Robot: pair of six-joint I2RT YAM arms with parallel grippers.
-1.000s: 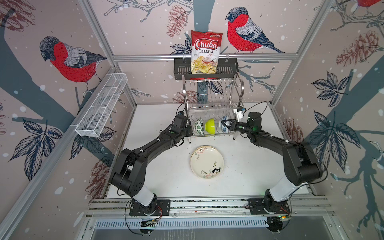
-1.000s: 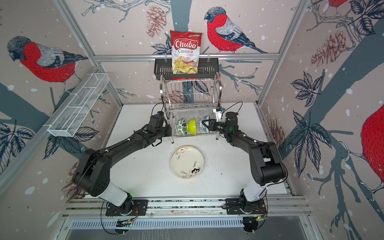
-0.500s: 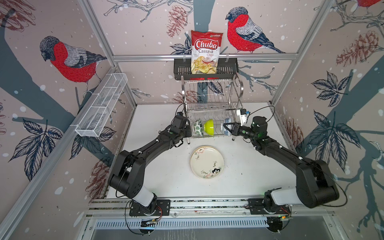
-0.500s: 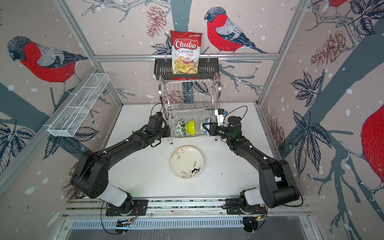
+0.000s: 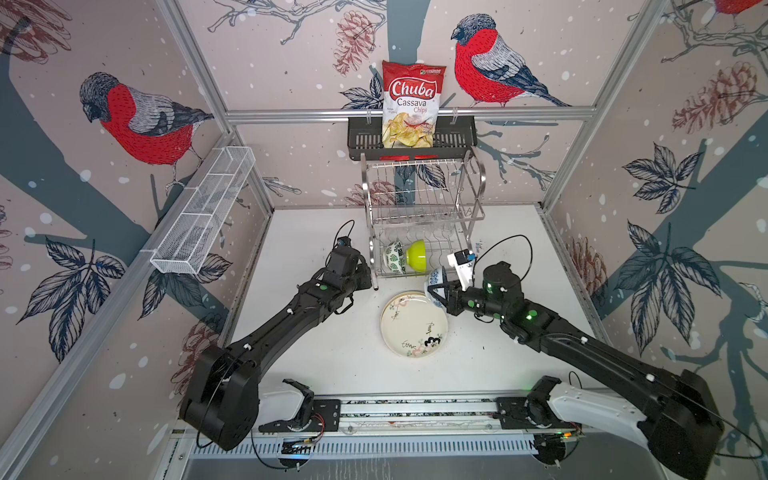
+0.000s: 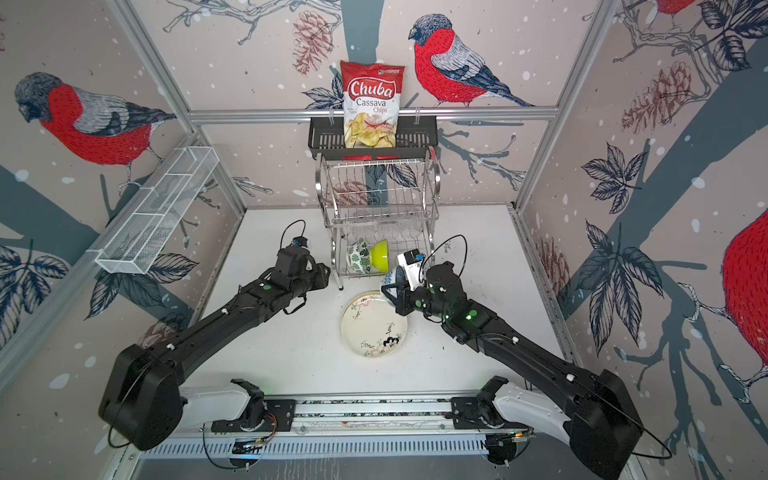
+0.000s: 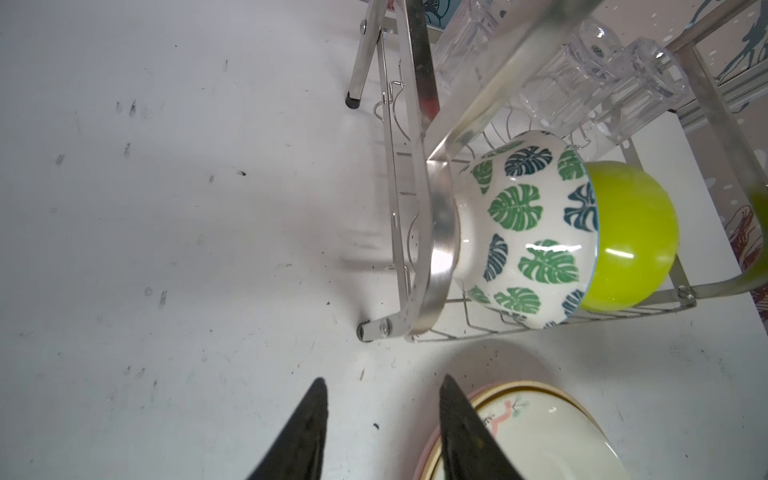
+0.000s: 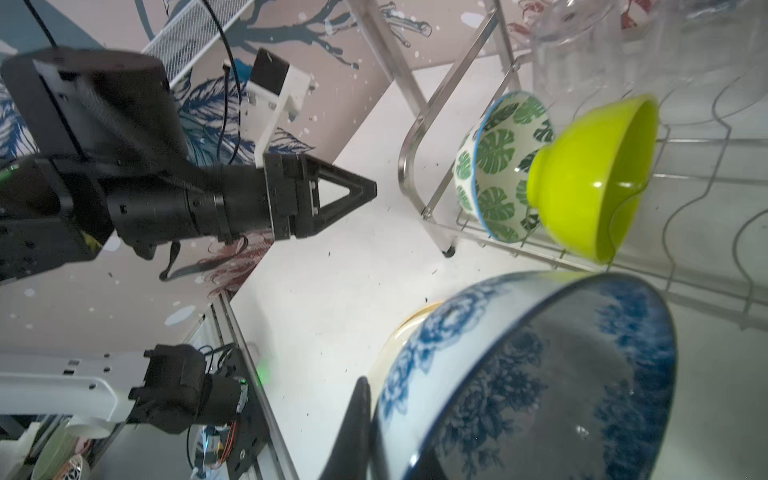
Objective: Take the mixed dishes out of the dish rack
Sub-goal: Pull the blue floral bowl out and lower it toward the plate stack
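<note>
The chrome dish rack point(image 5: 467, 195) point(image 6: 428, 195) stands at the back middle. Its lower tier holds the green-leaf bowl point(image 5: 394, 258) point(image 7: 519, 232) and, nested against it, the lime green bowl point(image 5: 416, 255) point(image 8: 590, 178). Clear glass tumblers point(image 7: 602, 83) stand behind them. My right gripper point(image 5: 441, 291) point(image 6: 395, 293) is shut on the rim of the blue-patterned bowl point(image 5: 434, 282) point(image 8: 540, 374), one finger point(image 8: 355, 419) outside it, above the far edge of the plates. The cream floral plate point(image 5: 415, 328) point(image 6: 374, 328) tops a stack with yellow and pink rims. My left gripper point(image 7: 383, 380) point(image 5: 368, 277) is open and empty beside the rack's left front leg.
A red-and-white chips bag point(image 5: 411, 104) sits in a black slotted basket point(image 5: 363, 141) on the back wall above the rack. A long white mesh tray point(image 5: 203, 212) hangs on the left wall. The arms' mounting rail point(image 5: 415, 409) runs along the front edge.
My right gripper has drawn the blue-patterned bowl out of the rack toward the front, over the plates. My left gripper's jaws have opened while staying beside the rack.
</note>
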